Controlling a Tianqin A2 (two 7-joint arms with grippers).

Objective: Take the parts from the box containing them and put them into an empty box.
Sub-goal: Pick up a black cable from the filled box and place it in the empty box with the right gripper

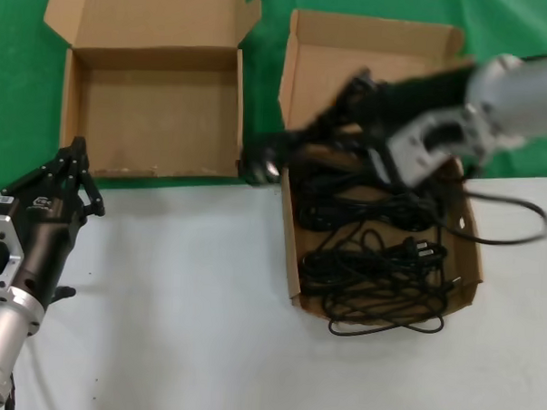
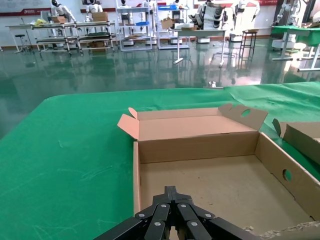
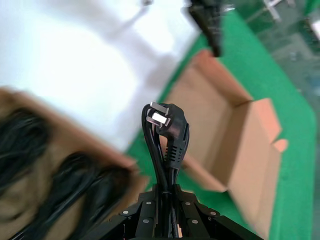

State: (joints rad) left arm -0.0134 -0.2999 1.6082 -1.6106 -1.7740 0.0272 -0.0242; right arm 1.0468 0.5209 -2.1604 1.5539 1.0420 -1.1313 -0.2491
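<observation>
2 boxes: both cardboard, lids open, side by side on the desk (image 1: 186, 328), part on green cloth (image 1: 15, 94), part on white top.
Cable box (image 1: 295, 233): on robot's right; holds tangled black cables (image 1: 371, 264), a few loops spill over its near edge onto the white top.
Empty box (image 1: 73, 115): on robot's left, bare inside; round hole in its side wall in left wrist view.
R gripper (image 3: 167, 212): above the far-left corner of the cable box, by the gap btw the 2 boxes; fingers clamped on 1 cable (image 3: 167, 150), plug end sticking out past the tips, prongs visible.
L gripper (image 2: 171, 197): low over the desk at near left, just short of the empty box's near wall, pointing into it; fingers together, holding nothing.
Head view: R arm blurred.
</observation>
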